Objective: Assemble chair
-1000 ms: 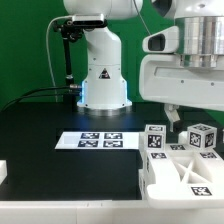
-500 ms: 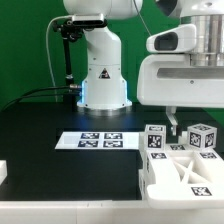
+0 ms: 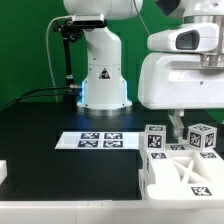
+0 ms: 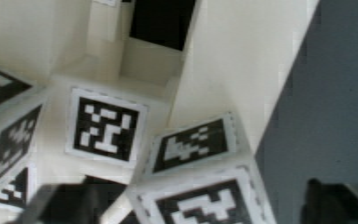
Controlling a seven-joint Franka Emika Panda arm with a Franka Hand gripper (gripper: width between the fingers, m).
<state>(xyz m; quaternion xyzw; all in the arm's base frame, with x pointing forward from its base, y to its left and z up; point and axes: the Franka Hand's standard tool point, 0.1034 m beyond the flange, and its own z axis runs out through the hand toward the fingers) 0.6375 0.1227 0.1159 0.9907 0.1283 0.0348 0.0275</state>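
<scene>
Right now the gripper hangs low over the chair parts, which sit in a white cluster on the black table at the exterior view's right. Its fingers reach down on either side of the right tagged post of that cluster, though I cannot tell how wide they stand or whether they touch anything. Off to the side of the fingers, toward the exterior view's left, the marker board lies flat. Close up, tagged white faces sit just beneath the dark fingertips.
</scene>
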